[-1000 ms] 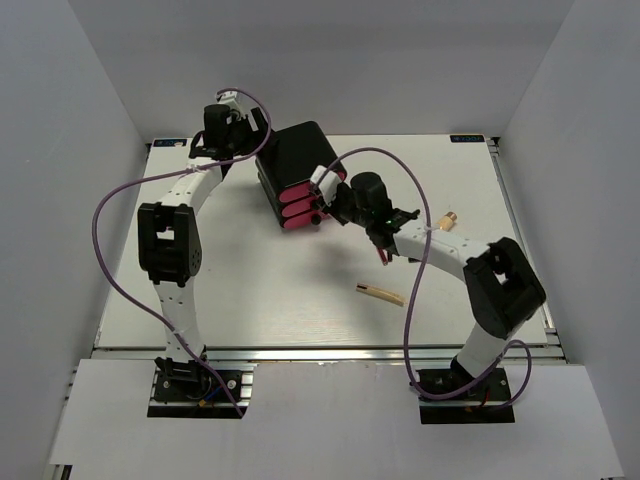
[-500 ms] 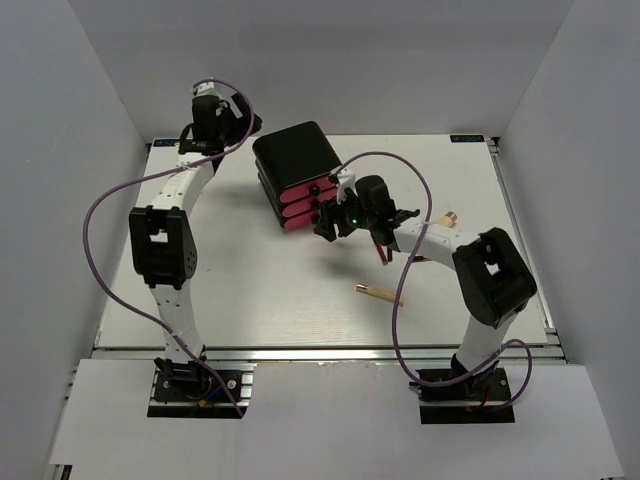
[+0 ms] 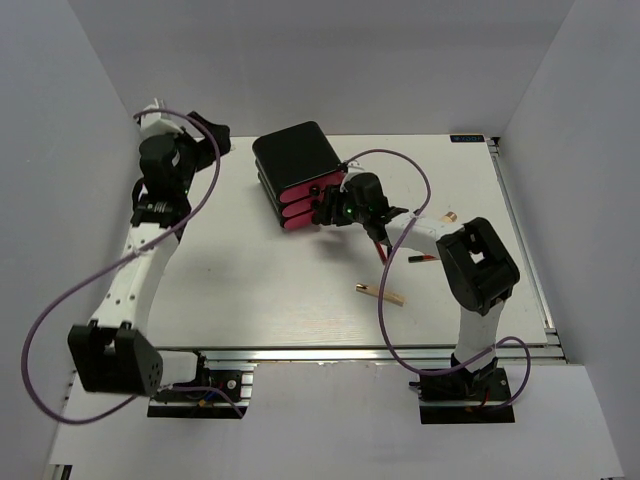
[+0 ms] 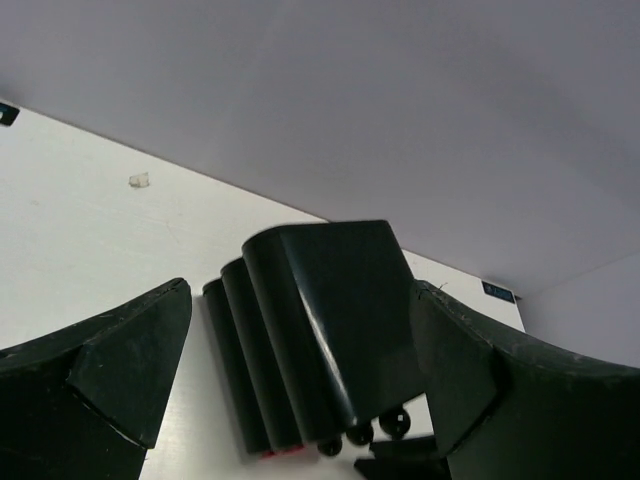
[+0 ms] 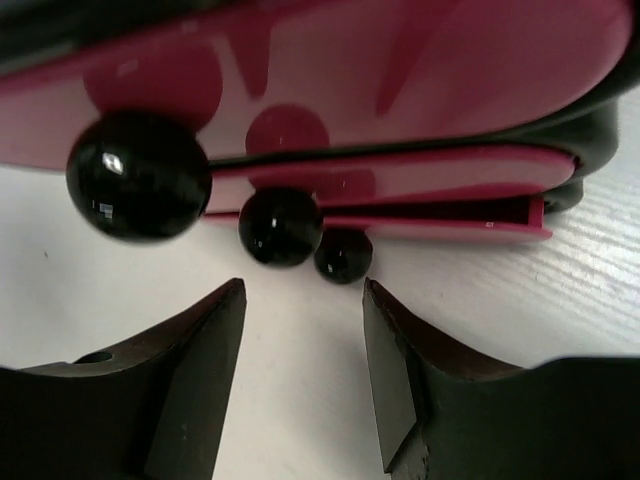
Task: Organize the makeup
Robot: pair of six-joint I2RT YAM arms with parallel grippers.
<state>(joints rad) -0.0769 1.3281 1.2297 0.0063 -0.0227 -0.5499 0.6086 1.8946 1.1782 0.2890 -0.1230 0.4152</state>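
The black box (image 3: pixel 293 152) with pink drawers (image 3: pixel 298 205) stands at the back middle of the table. My right gripper (image 3: pixel 323 207) is low in front of the drawers, open and empty. In the right wrist view its fingertips (image 5: pixel 232 300) stop just short of the three black knobs (image 5: pixel 281 226), and the lowest drawer (image 5: pixel 440 214) sits slightly ajar. Makeup lies to the right: a gold-beige stick (image 3: pixel 381 292), two thin dark-red lip sticks (image 3: pixel 379 250) (image 3: pixel 424 258) and a small gold-tipped piece (image 3: pixel 448 217). My left gripper (image 3: pixel 212 133) hangs wide open and empty at the back left, well off the box (image 4: pixel 320 320).
White walls close in the table (image 3: pixel 250 290) at the back and on both sides. Purple cables loop from both arms, one (image 3: pixel 400 165) arching over the right arm beside the box.
My left arm has swung away from the back of the box to the far left, with its gripper opening fully. My right gripper has opened and edged in closer to the drawer knobs.
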